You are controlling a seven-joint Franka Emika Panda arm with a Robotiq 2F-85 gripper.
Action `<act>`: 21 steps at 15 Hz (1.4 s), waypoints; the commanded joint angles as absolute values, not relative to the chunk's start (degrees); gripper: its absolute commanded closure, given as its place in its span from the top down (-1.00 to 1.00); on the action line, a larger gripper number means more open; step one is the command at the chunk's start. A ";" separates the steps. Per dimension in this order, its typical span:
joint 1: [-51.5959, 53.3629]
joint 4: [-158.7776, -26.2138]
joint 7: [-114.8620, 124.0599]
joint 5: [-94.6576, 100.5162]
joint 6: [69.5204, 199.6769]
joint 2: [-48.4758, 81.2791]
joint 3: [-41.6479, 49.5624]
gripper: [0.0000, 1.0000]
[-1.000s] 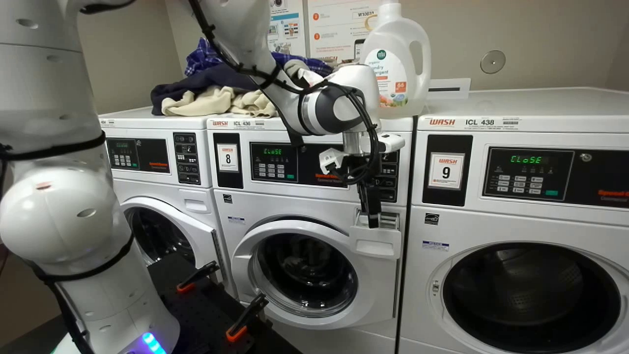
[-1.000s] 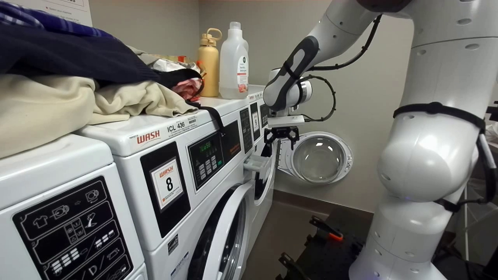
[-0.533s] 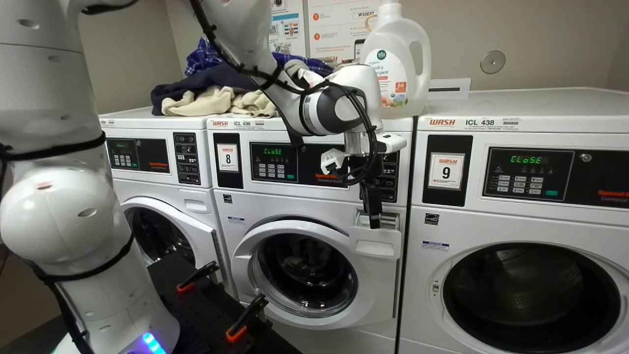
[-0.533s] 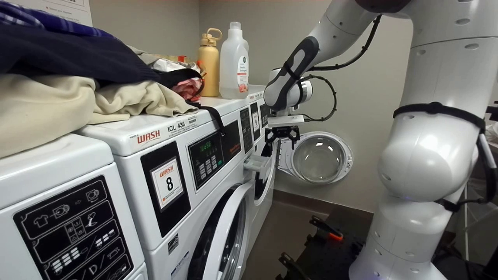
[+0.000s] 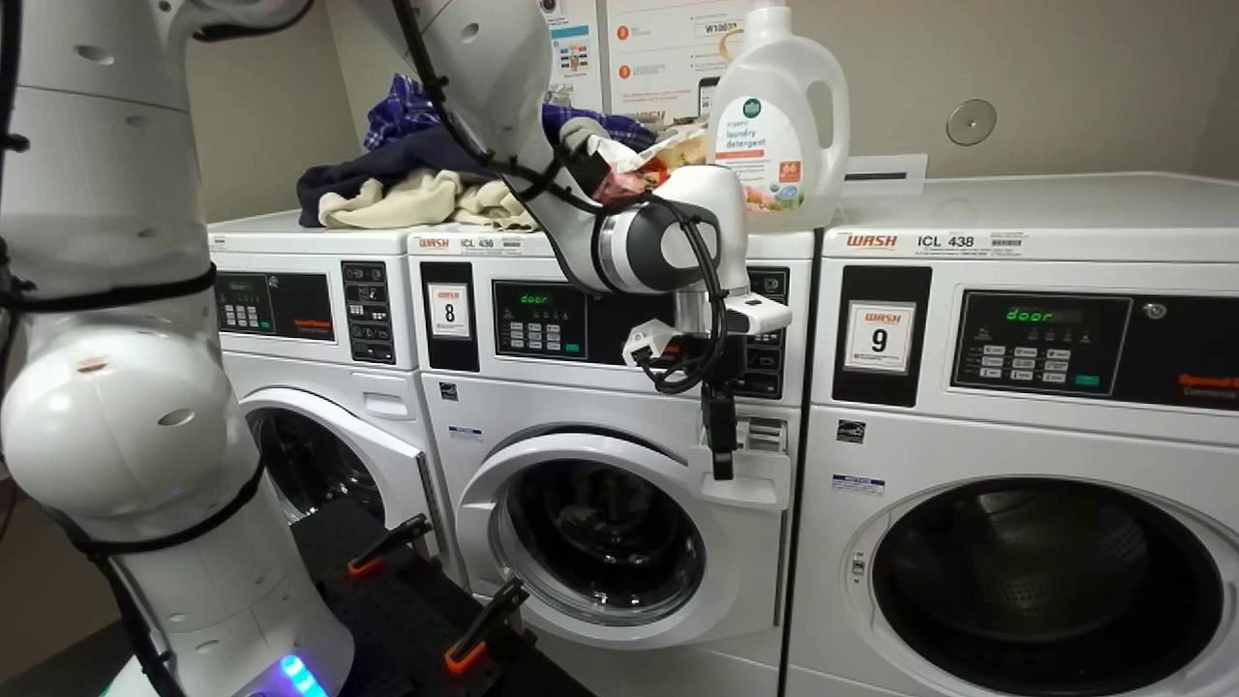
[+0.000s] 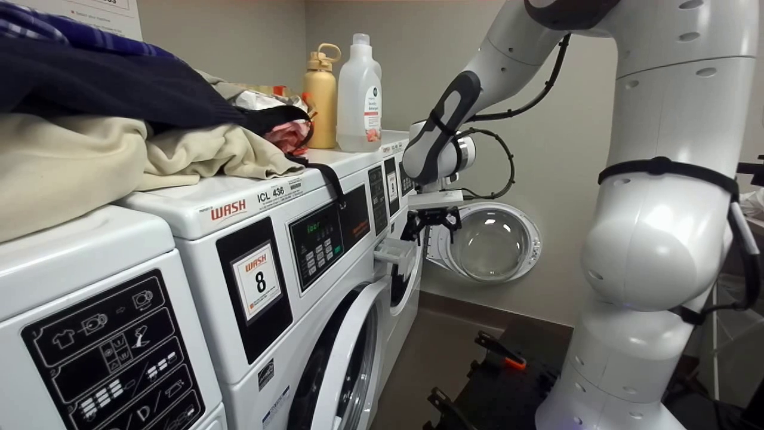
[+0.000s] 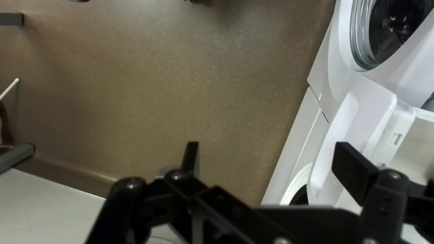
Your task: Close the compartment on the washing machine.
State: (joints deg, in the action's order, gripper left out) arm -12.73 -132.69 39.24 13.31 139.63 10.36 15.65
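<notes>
The white washing machine (image 5: 619, 402) with the "8" card (image 5: 448, 310) stands in the middle of an exterior view. Its compartment (image 5: 760, 489), a white drawer at the top right of the front, is pulled out; it shows in both exterior views (image 6: 395, 251) and in the wrist view (image 7: 362, 112). My gripper (image 7: 268, 149) is open and empty, its jaws wide apart and pointing down. In the wrist view, one finger (image 7: 352, 169) overlaps the drawer's front, and the other finger (image 7: 191, 157) is over the floor. In an exterior view the gripper (image 5: 722, 465) overlaps the drawer's left part; contact cannot be told.
The machine's round door (image 5: 581, 639) stands ajar below the drawer. A machine with a "9" card (image 5: 878, 336) is beside it, its door (image 6: 489, 245) swung wide open. Clothes (image 5: 436, 194) and a detergent bottle (image 5: 774, 126) lie on top. Clamps (image 5: 489, 624) sit on the base table.
My gripper has moved down, and slightly left in an exterior view, to the level of the drawer's front. The drawer has not visibly moved. The machine displays have changed from "close" to "door".
</notes>
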 commanded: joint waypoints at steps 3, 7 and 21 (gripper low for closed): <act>-11.50 -132.31 44.91 14.25 142.34 14.18 18.55 1.00; -12.76 -130.61 43.77 8.87 143.77 19.57 19.51 1.00; -16.74 -122.32 36.71 -17.62 137.33 28.69 17.08 1.00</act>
